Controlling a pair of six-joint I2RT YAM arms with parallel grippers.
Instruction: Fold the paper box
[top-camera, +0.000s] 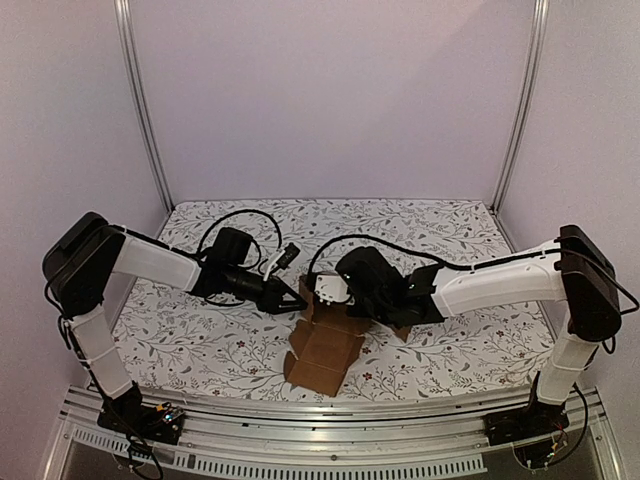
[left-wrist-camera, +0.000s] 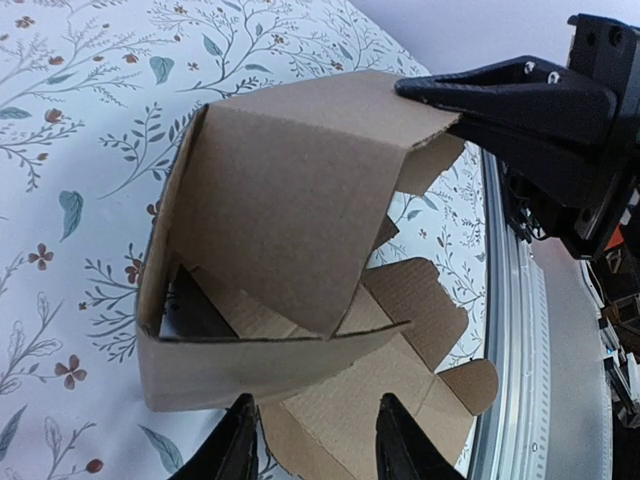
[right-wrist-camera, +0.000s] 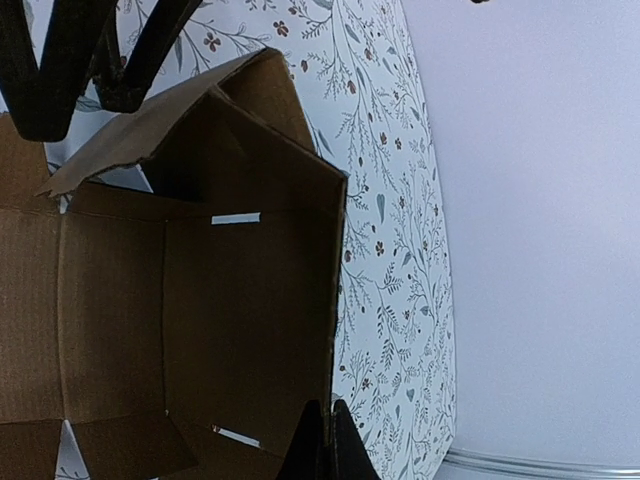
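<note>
R gripper (right-wrist-camera: 325, 425) pressed shut, pinching top edge of a raised wall on half-folded paper box (left-wrist-camera: 290, 190); L gripper (left-wrist-camera: 318, 410) spread, just beside box's near wall.

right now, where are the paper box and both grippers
paper box (left-wrist-camera: 290, 190), left wrist view, raised flap
left gripper (left-wrist-camera: 318, 420), left wrist view, between its fingertips
right gripper (right-wrist-camera: 328, 430), right wrist view, between its fingertips
</note>
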